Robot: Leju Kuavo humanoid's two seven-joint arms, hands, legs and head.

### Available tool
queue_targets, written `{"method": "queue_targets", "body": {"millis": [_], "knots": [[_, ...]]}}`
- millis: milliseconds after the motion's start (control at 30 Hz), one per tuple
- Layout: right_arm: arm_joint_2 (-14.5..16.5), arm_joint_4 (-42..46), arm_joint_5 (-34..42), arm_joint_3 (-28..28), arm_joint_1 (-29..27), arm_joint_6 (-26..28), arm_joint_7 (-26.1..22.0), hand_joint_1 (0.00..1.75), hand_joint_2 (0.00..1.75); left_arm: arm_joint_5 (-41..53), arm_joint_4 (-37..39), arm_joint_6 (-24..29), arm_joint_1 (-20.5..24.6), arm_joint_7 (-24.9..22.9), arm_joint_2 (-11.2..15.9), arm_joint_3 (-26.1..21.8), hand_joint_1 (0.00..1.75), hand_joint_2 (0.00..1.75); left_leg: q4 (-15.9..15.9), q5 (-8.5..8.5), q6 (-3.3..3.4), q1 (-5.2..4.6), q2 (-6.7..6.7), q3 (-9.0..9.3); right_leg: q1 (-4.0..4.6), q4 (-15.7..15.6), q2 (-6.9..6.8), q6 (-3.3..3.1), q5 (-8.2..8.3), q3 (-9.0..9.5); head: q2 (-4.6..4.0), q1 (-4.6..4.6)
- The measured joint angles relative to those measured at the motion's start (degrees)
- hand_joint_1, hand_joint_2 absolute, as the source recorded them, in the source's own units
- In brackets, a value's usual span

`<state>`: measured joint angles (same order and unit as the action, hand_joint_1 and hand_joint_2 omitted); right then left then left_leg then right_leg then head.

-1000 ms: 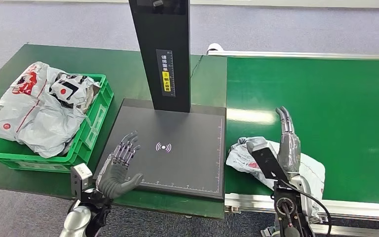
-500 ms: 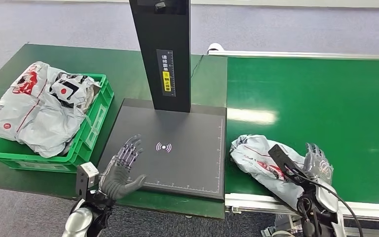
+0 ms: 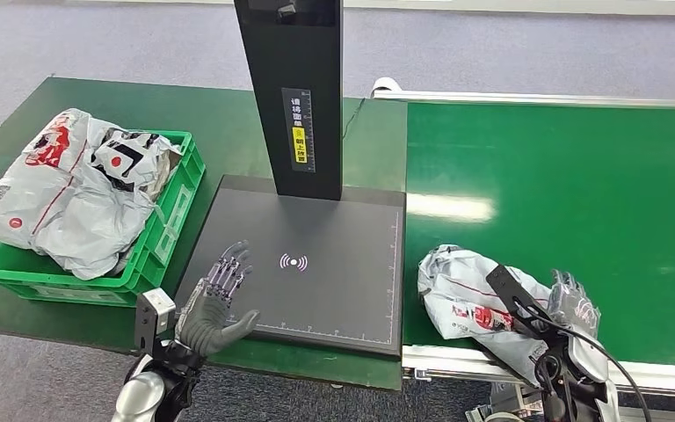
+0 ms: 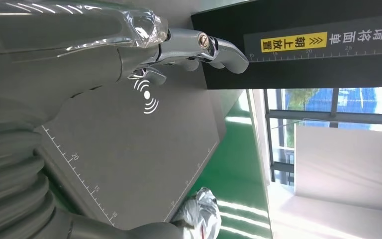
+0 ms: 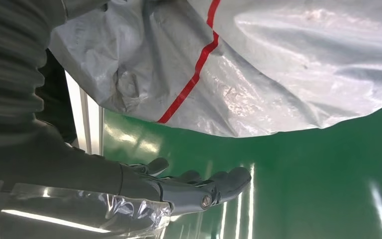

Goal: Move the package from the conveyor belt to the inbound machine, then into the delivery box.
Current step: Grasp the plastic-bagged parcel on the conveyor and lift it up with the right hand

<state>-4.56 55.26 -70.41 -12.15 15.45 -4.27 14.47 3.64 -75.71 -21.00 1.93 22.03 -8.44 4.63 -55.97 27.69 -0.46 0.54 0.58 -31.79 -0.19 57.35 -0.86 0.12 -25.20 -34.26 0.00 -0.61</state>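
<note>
Package (image 3: 464, 294): grey poly mailer with red stripe, crumpled, lying at the near edge of the conveyor belt (image 3: 580, 176), just beside the inbound machine (image 3: 303, 264). Judged light, soft and slippery; best scooped from beneath its bulk. Right hand (image 3: 573, 303) lies open beside its right end, gripping nothing. Left hand (image 3: 215, 303) hovers open over the scan plate's near corner.

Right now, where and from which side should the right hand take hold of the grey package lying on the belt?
Probably by its bulging near-right end, from the right. The package lies crumpled and soft on the conveyor belt, and the right hand is already beside that end, fingers extended.
</note>
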Motion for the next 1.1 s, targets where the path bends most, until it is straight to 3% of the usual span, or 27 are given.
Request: {"method": "queue_targets", "body": {"millis": [133, 167, 500, 833, 967, 1100], "knots": [[0.2, 0.0, 0.3, -0.2, -0.1, -1.0, -1.7, 1.69, 1.75, 0.0, -0.4, 0.1, -0.3, 0.0, 0.0, -0.3, 0.0, 1.75, 0.0, 0.0, 0.0, 0.0, 0.0, 0.0, 0.0, 0.0, 0.01, 0.0, 0.0, 0.0, 0.0, 0.0], [0.3, 0.0, 0.6, -0.2, -0.2, -1.5, -2.6, 1.75, 1.75, 0.0, -0.4, 0.1, -0.4, 0.0, 0.0, -0.3, 0.0, 1.75, 0.0, 0.0, 0.0, 0.0, 0.0, 0.0, 0.0, 0.0, 0.01, 0.0, 0.0, 0.0, 0.0, 0.0], [0.2, 0.1, 9.6, 2.8, -0.6, -3.8, -15.9, 1.75, 1.75, -0.6, -0.7, 0.2, -1.3, 0.7, 0.3, -0.7, 0.0, 1.75, 0.0, 0.0, 0.0, 0.01, 0.07, 0.01, 0.01, 0.0, 0.06, 0.0, 0.01, -0.01, 0.0, 0.0], [-0.5, 2.3, 12.1, 7.0, -1.6, -2.5, -18.0, 1.75, 1.75, -0.7, -1.3, 0.2, -2.3, 1.5, 0.8, -0.9, 0.0, 1.75, 0.0, 0.0, -0.01, 0.02, 0.07, -0.01, 0.03, 0.0, 0.06, -0.01, 0.0, -0.02, 0.0, 0.0], [-0.5, 3.4, 14.3, 7.6, -1.9, 2.4, -20.9, 1.75, 1.75, -0.7, -1.7, 0.2, -2.9, 2.2, 0.8, -1.1, 0.0, 1.75, 0.0, 0.0, -0.01, 0.02, 0.07, -0.03, 0.02, 0.0, 0.06, -0.01, 0.01, -0.02, 0.0, -0.01], [0.3, 7.7, 20.8, 6.8, -1.9, 12.2, -27.2, 1.75, 1.75, -0.9, -3.0, 0.9, -3.9, 3.6, 0.9, -1.5, 0.0, 1.75, 0.0, 0.0, -0.01, 0.02, 0.06, -0.03, 0.02, 0.0, 0.05, -0.01, 0.0, -0.05, 0.0, -0.01]]}}
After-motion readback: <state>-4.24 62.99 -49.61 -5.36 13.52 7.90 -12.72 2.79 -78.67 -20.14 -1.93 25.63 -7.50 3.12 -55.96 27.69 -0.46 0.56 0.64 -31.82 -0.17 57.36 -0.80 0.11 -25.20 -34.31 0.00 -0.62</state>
